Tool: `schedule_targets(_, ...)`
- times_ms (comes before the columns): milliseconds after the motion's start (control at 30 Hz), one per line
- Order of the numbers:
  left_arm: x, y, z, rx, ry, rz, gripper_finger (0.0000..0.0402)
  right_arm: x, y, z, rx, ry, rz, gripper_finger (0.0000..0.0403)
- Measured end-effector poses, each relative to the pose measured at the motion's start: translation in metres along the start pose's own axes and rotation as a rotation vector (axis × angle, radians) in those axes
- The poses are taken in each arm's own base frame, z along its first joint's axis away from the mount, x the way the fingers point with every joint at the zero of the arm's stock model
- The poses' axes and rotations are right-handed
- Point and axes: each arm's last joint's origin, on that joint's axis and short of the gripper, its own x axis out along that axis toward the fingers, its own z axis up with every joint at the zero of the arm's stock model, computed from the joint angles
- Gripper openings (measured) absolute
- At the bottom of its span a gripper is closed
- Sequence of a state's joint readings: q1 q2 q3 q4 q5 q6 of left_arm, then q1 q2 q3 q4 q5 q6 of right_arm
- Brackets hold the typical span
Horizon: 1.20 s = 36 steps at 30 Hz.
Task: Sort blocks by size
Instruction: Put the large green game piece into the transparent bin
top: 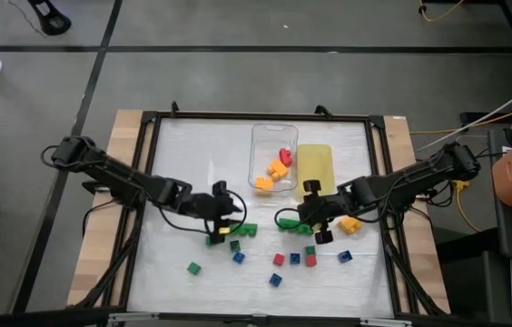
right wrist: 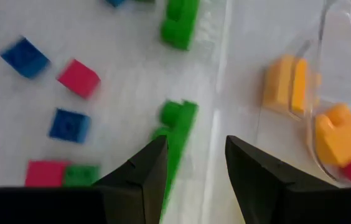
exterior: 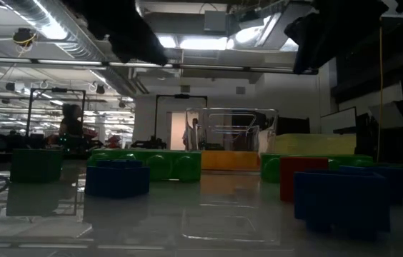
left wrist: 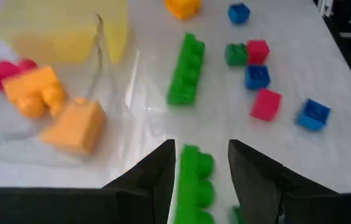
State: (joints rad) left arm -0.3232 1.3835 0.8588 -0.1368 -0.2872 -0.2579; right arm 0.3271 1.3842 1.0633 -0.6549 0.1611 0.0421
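looks like we're mid-pickup on the two long green bars: left gripper [left wrist: 200, 165] spread over one green bar [left wrist: 195, 183], right gripper [right wrist: 195, 163] spread over the other green bar [right wrist: 177, 127], next we probably just close and carry them to a tray

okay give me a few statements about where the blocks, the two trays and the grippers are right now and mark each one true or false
1. The clear tray holds orange and red blocks. True.
2. The yellow tray is full of blue blocks. False: no blocks show in it; the blue ones lie loose on the table.
3. The left gripper is open over a long green bar. True.
4. The right gripper is shut on a red cube. False: it is open, with another green bar between its fingers and nothing gripped.
5. Every block is already in a tray. False: green, red, blue and orange pieces lie on the table.
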Motion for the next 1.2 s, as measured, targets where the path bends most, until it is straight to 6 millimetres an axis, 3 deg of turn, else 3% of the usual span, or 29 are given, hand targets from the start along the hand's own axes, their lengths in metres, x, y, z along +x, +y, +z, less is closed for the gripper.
schedule_targets(333,0.017,-0.023,-0.024,0.041,0.120,-0.023,0.0137,0.002,0.000,0.000,0.021,-0.021,0.004,0.0163)
schedule_targets(733,0.054,-0.011,-0.046,0.050,0.253,0.060,0.0137,0.002,0.001,0.000,0.021,-0.022,0.006,0.0163)
schedule_targets(1200,0.073,0.002,-0.057,0.030,0.343,0.017,0.0137,0.002,0.000,0.000,0.021,-0.023,0.006,0.0163)
